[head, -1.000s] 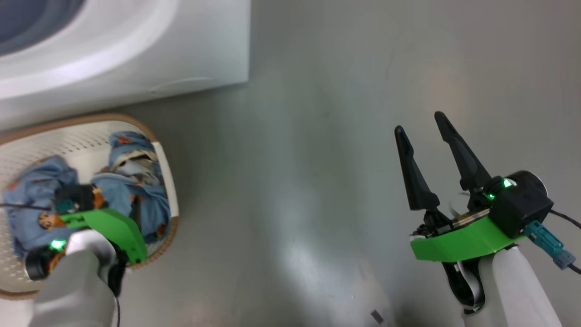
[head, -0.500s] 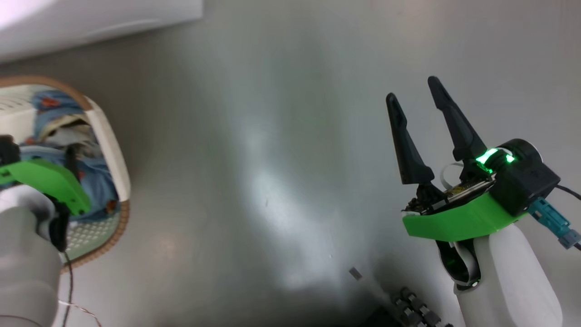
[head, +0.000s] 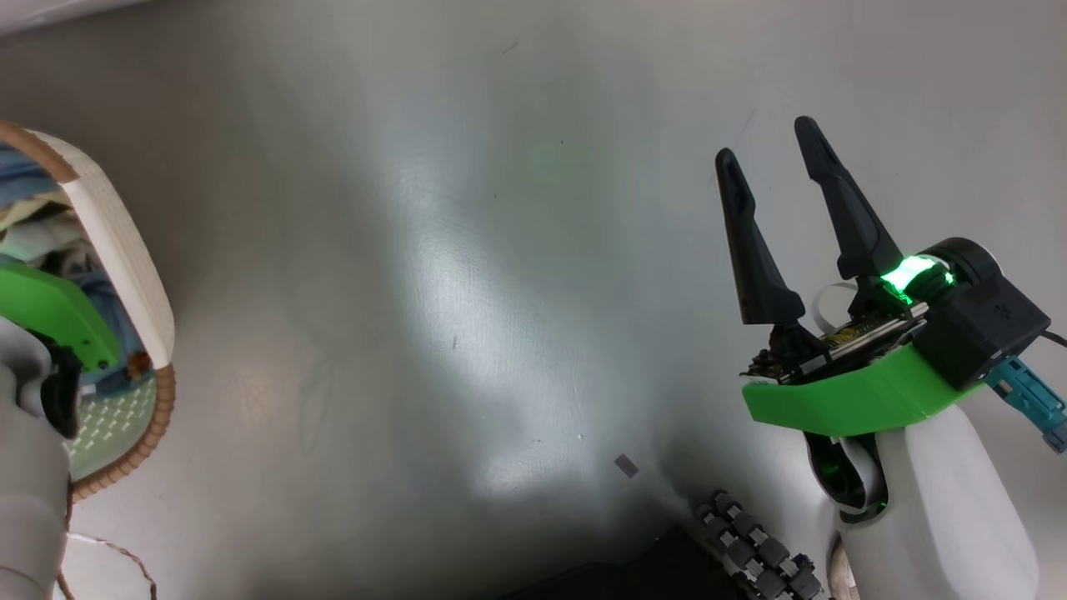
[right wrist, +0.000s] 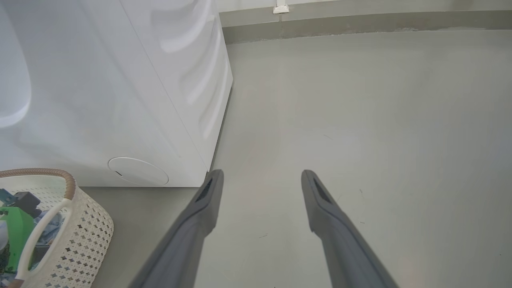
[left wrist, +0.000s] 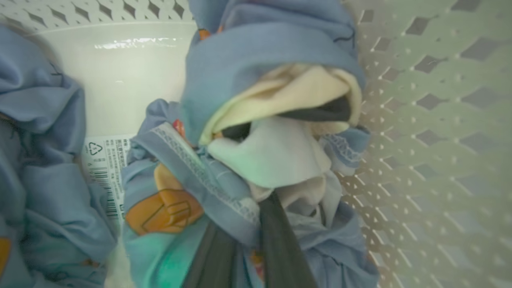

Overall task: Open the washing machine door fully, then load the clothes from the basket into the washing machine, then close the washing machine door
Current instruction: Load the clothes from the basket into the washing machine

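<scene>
My left claw (left wrist: 246,224) is down inside the basket (left wrist: 420,100), its two dark fingers drawn close together and pinching a fold of the clothes (left wrist: 240,52). It has the bundle with the cream lining, which lies against the basket's perforated wall. Blue cloth is bunched around both fingers, so I cannot see their tips. A second blue bundle lies apart from it on the other side of the basket, and between the two the bare white bottom shows with its paper label (left wrist: 104,168). From my head camera the basket sits at the far left on the grey floor (head: 417,250), with my green wrist mount over the clothes. Through my right wrist camera the basket stands just in front of the washing machine (right wrist: 100,80), near the small round flap (right wrist: 138,171) low on its front. To the right the floor is bare and glossy. At the far right, my right claw (head: 767,142) hangs above the floor, well apart from the basket, its fingers spread wide and holding nothing.
</scene>
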### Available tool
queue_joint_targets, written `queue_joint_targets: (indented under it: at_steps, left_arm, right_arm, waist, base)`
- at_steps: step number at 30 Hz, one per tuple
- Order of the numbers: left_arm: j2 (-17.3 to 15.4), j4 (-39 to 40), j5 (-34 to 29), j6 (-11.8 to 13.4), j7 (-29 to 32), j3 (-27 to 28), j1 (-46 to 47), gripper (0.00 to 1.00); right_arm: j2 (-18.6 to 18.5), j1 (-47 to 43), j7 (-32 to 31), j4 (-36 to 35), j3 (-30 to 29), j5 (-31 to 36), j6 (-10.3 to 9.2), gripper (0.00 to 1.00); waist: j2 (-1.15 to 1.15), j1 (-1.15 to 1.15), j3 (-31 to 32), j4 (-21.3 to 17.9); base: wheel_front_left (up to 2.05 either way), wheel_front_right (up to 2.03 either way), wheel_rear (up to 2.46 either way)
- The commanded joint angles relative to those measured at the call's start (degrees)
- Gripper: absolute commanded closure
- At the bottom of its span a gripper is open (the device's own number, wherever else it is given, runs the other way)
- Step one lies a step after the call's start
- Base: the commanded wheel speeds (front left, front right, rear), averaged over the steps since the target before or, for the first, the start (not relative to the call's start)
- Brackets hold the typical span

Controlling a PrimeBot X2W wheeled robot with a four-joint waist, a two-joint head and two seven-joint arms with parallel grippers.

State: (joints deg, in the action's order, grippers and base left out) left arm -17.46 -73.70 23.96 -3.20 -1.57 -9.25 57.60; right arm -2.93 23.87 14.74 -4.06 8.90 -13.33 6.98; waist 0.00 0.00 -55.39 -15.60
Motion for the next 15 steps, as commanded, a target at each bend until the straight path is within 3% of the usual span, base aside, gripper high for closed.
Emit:
queue_joint_targets:
  at_steps: [1, 15]
  left_arm:
    - [-2.40, 0.00, 0.41, 0.54, 0.08, 0.65, -1.06, 1.00]
    - [0.29, -0.15, 2.68, 0.70, -4.01, 1.28, -3.00, 1.00]
  right_arm:
    - [0.05, -1.40, 0.25, -1.43, 1.10, -0.10, 0.51, 0.00]
    - [0.05, -1.70, 0.26, -0.50, 0.41, 1.25, 0.51, 0.00]
  waist:
    - [0.00, 0.00, -0.25, 0.11]
    - [0.00, 0.00, 2.54, 3.27]
  base:
    - [0.00, 0.00, 0.00]
    - [0.00, 0.00, 0.00]
